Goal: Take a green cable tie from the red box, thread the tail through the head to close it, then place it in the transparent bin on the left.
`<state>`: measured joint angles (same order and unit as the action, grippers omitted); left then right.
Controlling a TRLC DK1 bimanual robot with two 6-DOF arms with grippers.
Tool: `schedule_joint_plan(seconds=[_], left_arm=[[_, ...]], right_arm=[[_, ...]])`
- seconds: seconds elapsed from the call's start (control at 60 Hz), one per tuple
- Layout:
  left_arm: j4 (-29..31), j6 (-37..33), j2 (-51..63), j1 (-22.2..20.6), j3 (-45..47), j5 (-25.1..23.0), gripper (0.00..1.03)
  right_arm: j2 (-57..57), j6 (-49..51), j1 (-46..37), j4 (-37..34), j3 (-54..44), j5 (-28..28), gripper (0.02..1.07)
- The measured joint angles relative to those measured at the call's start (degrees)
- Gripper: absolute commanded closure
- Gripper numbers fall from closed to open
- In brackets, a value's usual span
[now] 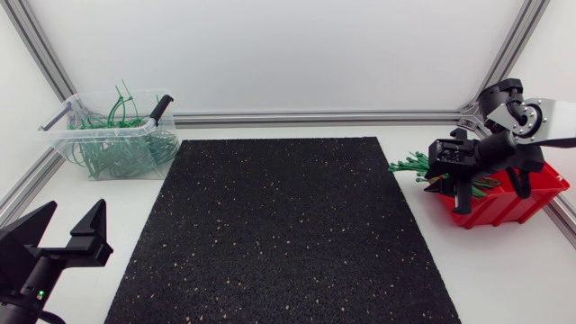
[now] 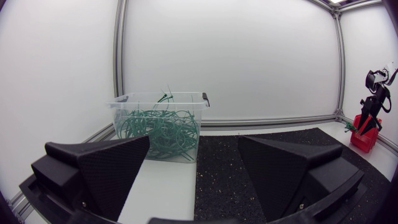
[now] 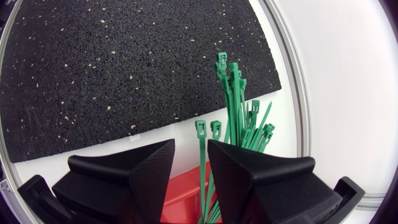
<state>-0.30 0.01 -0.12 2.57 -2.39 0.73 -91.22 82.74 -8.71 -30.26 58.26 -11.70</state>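
1. The right gripper (image 3: 191, 146) hangs over the red box (image 1: 513, 209) at the desk's far right, its fingers only slightly apart.
2. One green cable tie (image 3: 201, 155) runs up through that gap, seemingly not pinched.
3. The other green ties (image 1: 409, 165) stick out of the box towards the black mat (image 1: 279, 234).
4. The left gripper (image 1: 72, 218) is spread wide and empty at the near left corner.
5. The transparent bin (image 1: 63, 135), far left, holds looped ties (image 1: 126, 148).

Your left pincer (image 1: 73, 212) has matte black, finely dimpled wedge fingers (image 2: 112, 168) and a green light (image 1: 40, 294) behind them; your right arm (image 1: 545, 121) is silver-grey with black joints.
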Motion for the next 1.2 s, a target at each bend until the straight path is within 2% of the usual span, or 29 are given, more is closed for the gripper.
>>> schedule_joint_plan(seconds=[0.267,0.383,0.467,0.683,0.717,0.817,0.85,1.2], left_arm=[[0.0,0.0,0.0,0.0,0.0,0.0,0.04],[0.0,0.0,0.0,0.0,0.0,0.0,0.04],[0.0,0.0,0.0,0.0,0.0,0.0,0.04],[0.0,0.0,0.0,0.0,0.0,0.0,0.04],[0.0,0.0,0.0,0.0,0.0,0.0,0.04],[0.0,0.0,0.0,0.0,0.0,0.0,0.04],[0.0,0.0,0.0,0.0,0.0,0.0,0.04],[0.0,0.0,0.0,0.0,0.0,0.0,0.04]], right_arm=[[-1.8,0.0,0.0,0.3,0.6,1.0,0.65],[-2.0,0.0,0.0,0.4,0.6,1.3,0.70],[-2.1,0.0,0.0,0.3,0.7,1.2,0.77],[-2.0,0.0,0.0,0.3,1.0,1.2,0.79],[-2.0,0.0,0.0,0.3,1.0,1.2,0.84],[-2.0,0.0,0.0,0.3,1.0,1.3,0.84],[-2.0,0.0,0.0,0.3,1.0,1.3,0.88],[-1.8,0.0,-0.1,-1.0,1.0,1.3,0.91]])
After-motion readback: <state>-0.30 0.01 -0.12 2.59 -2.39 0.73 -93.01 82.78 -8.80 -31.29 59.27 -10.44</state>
